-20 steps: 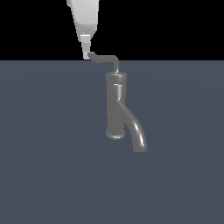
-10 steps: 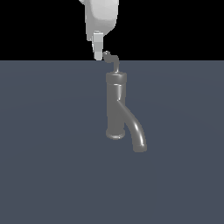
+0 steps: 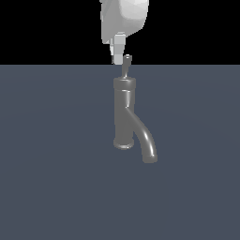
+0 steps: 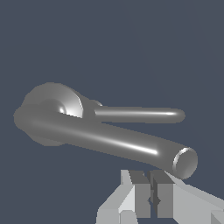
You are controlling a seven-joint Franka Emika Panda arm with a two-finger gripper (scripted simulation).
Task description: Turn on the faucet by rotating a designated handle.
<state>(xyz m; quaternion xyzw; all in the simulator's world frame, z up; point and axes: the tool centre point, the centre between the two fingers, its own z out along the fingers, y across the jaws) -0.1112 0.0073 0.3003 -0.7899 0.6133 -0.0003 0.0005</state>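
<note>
The grey metal faucet point(image 3: 123, 112) stands upright on the dark floor, and its thick spout point(image 3: 146, 143) curves down toward the exterior view's right. The thin handle point(image 3: 126, 66) rises from its top and looks foreshortened, with its small tip just above the collar. My white gripper point(image 3: 117, 59) hangs right beside the handle tip, on its exterior-view left, and looks to touch it. In the wrist view the handle point(image 4: 140, 114) is the thick-looking near bar beside the slimmer-looking spout point(image 4: 105, 140). The gripper point(image 4: 152, 176) has its jaws together, with nothing between them.
A flat dark blue-grey floor point(image 3: 56, 178) surrounds the faucet. The background above it is black. No other objects are in view.
The gripper has moved toward the exterior view's right. The handle, which pointed to the left, has swung round with it and now looks foreshortened above the faucet.
</note>
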